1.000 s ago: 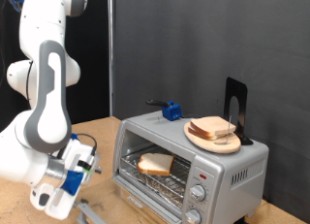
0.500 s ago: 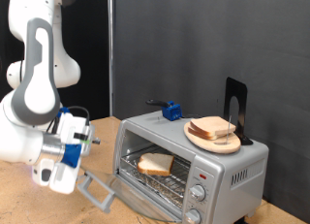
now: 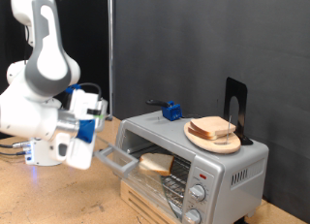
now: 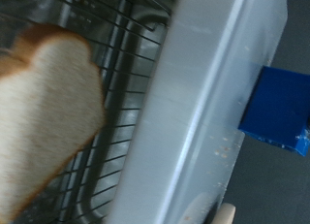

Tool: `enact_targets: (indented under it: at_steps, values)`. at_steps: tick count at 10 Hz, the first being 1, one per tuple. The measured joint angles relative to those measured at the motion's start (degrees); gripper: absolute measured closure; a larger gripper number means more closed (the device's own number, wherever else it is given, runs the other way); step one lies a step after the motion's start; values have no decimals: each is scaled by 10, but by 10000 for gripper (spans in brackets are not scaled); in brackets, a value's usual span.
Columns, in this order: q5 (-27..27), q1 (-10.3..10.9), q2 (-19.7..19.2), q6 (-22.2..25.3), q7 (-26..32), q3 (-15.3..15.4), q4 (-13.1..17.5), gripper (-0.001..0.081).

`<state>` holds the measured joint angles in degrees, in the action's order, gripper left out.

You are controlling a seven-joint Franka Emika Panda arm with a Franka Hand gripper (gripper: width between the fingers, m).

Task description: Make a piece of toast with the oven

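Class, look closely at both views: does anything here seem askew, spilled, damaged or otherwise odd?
Nothing stands out. One slice of bread lies flat on the rack inside the oven, whose door is partly raised beside the gripper. The stacked slices sit neatly on top.

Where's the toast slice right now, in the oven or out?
In. The piece of toast lies on the wire rack inside the oven, whose door is part-open at the gripper.
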<state>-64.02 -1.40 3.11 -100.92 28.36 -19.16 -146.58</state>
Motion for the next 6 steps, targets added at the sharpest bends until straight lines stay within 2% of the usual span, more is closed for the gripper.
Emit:
enact_targets:
  at_steps: [2,6]
  values:
    - [-5,12,19,-21,-26,22,-7,1]
    - [-3,11,27,-37,-35,26,-26,1]
